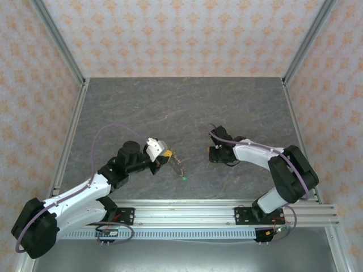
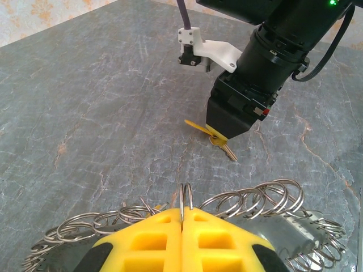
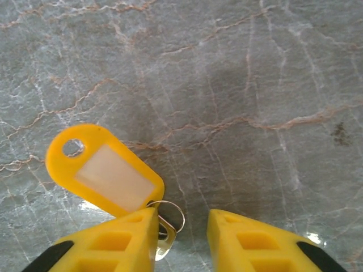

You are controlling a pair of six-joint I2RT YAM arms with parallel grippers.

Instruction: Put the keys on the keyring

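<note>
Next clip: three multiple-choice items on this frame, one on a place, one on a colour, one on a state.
1. Where is the tag?
A on the table, at the right gripper
B lifted in mid-air
C off the table

2. The tag's colour?
A green
B yellow
C purple

3. The left gripper is:
A wide open
B shut on the keyring
C shut on the tag

Answers: 1 A, it lies beside the fingertips. 2 B, plainly yellow. 3 B, the closed fingers pinch one ring.
</note>
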